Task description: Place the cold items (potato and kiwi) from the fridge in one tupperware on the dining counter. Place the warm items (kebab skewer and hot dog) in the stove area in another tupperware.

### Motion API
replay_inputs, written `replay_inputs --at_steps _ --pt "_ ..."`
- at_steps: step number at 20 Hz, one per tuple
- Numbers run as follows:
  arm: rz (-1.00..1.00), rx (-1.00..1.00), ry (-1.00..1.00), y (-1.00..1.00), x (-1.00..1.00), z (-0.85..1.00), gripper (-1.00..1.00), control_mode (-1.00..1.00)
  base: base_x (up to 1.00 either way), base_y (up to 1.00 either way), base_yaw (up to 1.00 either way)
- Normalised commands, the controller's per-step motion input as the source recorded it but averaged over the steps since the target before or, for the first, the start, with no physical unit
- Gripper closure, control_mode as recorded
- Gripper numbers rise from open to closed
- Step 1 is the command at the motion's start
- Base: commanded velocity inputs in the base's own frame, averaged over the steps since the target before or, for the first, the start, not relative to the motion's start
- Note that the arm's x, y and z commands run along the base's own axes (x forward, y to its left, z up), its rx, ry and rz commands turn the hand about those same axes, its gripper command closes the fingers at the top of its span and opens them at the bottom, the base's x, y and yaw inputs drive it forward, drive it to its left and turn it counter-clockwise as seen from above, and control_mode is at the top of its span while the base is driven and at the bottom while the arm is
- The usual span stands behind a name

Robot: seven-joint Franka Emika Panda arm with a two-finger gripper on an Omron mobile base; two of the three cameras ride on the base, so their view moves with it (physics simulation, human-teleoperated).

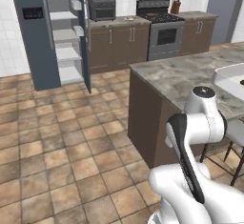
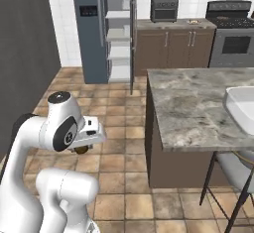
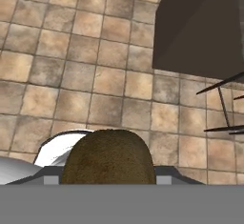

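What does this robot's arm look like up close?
The arm is glossy white, built of rounded tubular segments with dark grey to black joints and round end caps. A black panel runs along one link in the left base view. The hand at its end is a white blocky piece. No cables show.

Kiwi (image 3: 108, 157) brown, matt, finely rough skin. Surface (image 2: 198, 103) grey veined stone, smooth, slight sheen. Floor (image 1: 57, 137) tan stone tile, mottled, matt. Fridge (image 1: 33, 32) blue-grey metal, satin. Stove (image 1: 164, 30) brushed metal, dark top. Tupperware (image 2: 240, 105) white smooth plastic.
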Motion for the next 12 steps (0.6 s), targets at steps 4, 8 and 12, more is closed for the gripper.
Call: replay_inputs --at_steps 4,8,12 --pt "0.0 0.0 0.0 0.0 0.0 0.0 1.0 1.0 -0.65 -0.76 -0.05" --pt "0.0 0.0 0.0 0.0 0.0 0.0 1.0 1.0 -0.09 -0.9 -0.1" --pt "0.0 0.0 0.0 0.0 0.0 0.0 1.0 1.0 0.09 -0.96 -0.1"
